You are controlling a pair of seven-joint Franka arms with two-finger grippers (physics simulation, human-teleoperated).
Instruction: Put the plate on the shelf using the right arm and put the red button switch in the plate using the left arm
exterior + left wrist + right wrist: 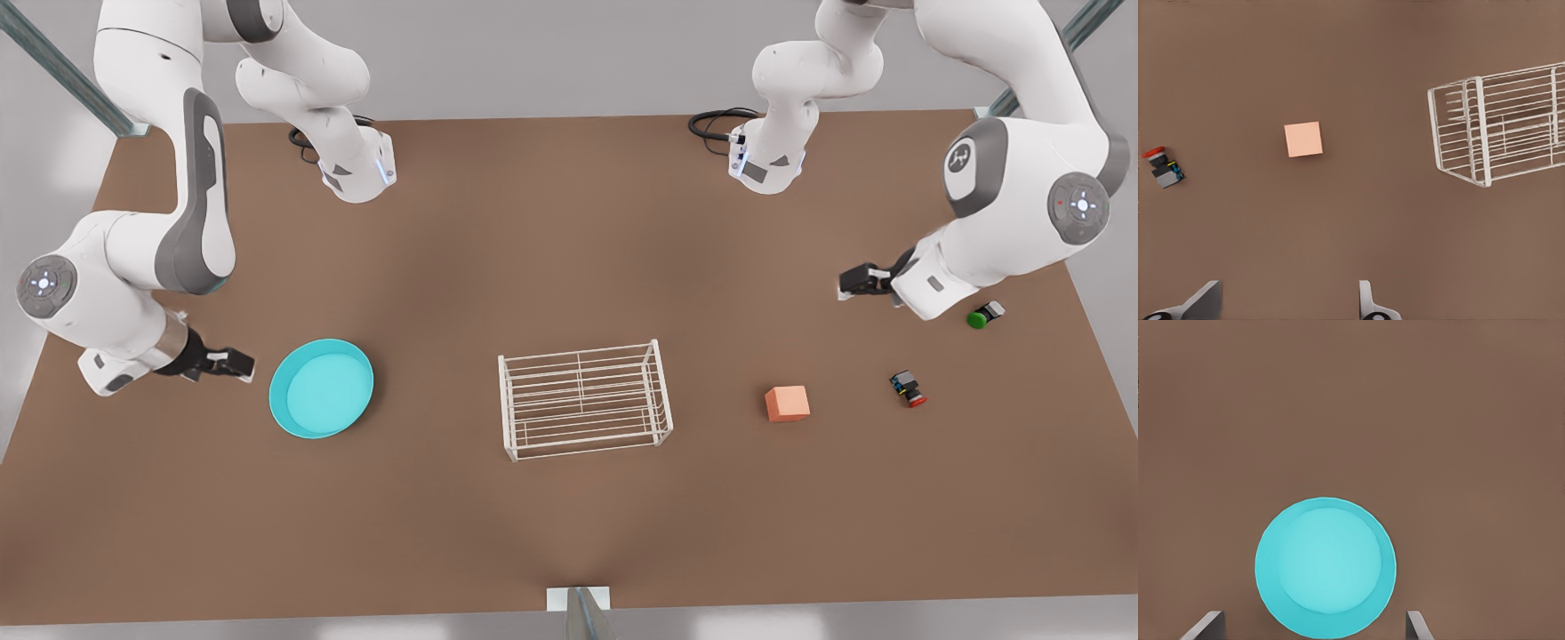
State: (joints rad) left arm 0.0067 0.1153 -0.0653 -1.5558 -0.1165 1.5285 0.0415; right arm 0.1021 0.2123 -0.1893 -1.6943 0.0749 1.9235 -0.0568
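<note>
Plate (321,388) and red button switch (908,388) are both seen lying untouched on the tabletop (569,533), so neither step of the task is judged to be done. Toward the lower middle of the front view the shelf (583,400) is found standing bare, nothing resting on its wire top. At the lower left the plate is set flat, with the right claw (233,364) just beside its rim; in the right wrist view its fingers (1203,625) are shown spread apart, framing the plate with nothing held. At the lower right a salmon cube (787,403) is placed near the switch. Farther up at the right, the left claw (852,283) is held apart from the switch, its fingers (1201,301) spread and holding nothing, and a green button (982,316) is seen beyond.
</note>
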